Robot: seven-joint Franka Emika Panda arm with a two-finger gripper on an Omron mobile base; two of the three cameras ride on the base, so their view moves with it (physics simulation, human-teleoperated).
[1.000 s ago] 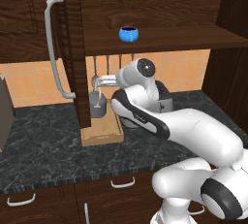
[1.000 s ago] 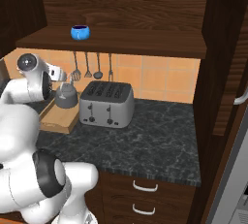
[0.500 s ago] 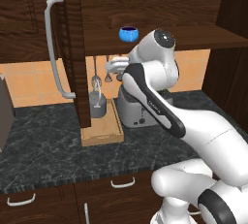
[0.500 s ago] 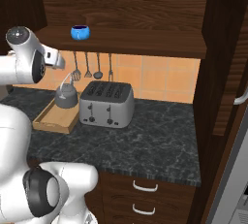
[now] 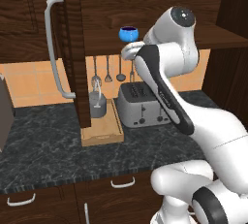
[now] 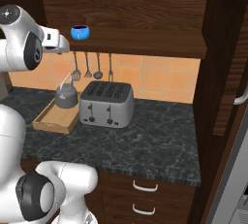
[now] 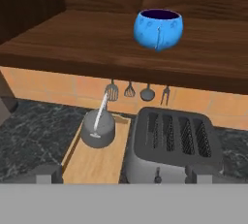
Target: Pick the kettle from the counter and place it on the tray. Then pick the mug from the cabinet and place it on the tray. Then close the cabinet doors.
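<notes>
Hand view shows the kettle (image 7: 98, 130) resting on the tray (image 7: 95, 162); the gripper (image 7: 121, 172), now raised, seemingly open and empty, faces the mug (image 7: 158, 28).

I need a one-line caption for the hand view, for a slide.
Blue mug on the cabinet shelf; below, kettle on the tray beside the toaster.

Glossy white arm (image 5: 164, 87), dark round joints
</notes>
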